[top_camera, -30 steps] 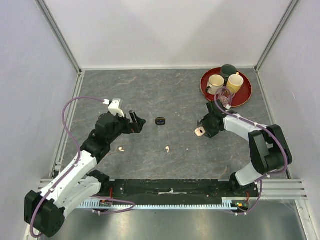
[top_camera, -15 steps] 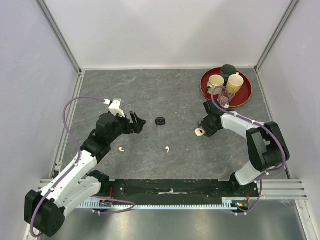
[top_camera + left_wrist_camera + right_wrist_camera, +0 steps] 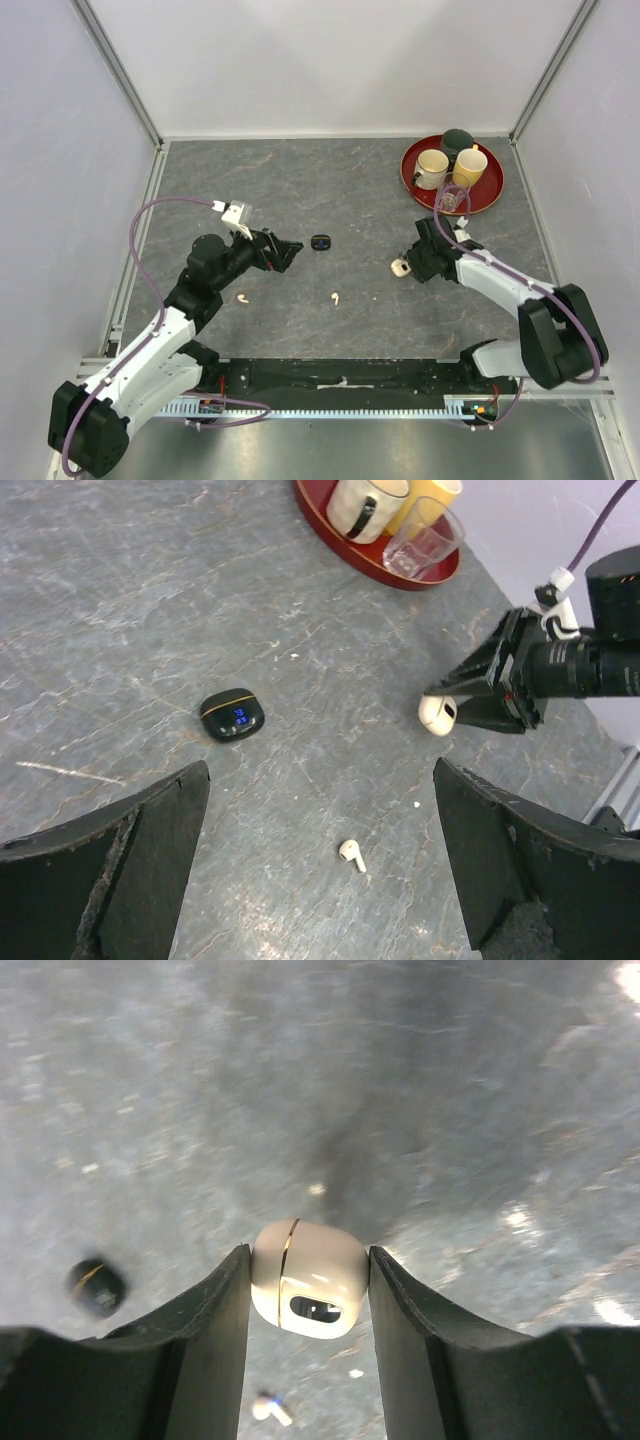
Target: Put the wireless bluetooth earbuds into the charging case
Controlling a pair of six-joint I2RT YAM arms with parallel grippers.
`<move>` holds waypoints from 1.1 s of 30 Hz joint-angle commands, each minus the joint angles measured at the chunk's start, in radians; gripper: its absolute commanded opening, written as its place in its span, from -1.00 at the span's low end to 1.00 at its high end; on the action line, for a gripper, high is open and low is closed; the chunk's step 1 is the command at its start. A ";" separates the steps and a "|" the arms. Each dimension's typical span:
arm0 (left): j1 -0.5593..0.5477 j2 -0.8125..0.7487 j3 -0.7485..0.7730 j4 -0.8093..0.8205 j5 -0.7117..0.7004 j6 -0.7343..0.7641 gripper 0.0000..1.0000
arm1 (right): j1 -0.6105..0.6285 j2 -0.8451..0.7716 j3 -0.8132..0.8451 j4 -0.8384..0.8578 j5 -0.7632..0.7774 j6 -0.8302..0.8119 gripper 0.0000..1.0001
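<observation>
Case point(image 3: 308, 1278), glossy rounded cream, fills right pincer point(image 3: 308, 1258).

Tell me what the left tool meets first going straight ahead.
Likely nothing close by, passing higher than the black charging case, which lies slightly left of the left tool's line; depth is unclear.

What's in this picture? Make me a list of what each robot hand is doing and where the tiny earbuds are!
left gripper: open, holding nothing
right gripper: shut on the white case
black case: closed, on the table between the arms
white earbuds: two, loose on the table, the other near the left arm
red tray: far right corner, holds cups
</observation>
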 commanded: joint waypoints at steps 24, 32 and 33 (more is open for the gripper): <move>-0.192 0.328 -0.114 0.858 -0.006 -0.123 0.85 | 0.274 -0.255 0.023 0.556 -0.019 0.344 -1.00; -0.218 0.437 -0.077 0.981 -0.037 -0.162 0.79 | 0.335 -0.252 0.017 0.603 0.003 0.378 -1.00; -0.220 0.453 -0.074 0.992 -0.037 -0.168 0.77 | 0.338 -0.250 0.010 0.613 0.000 0.386 -1.00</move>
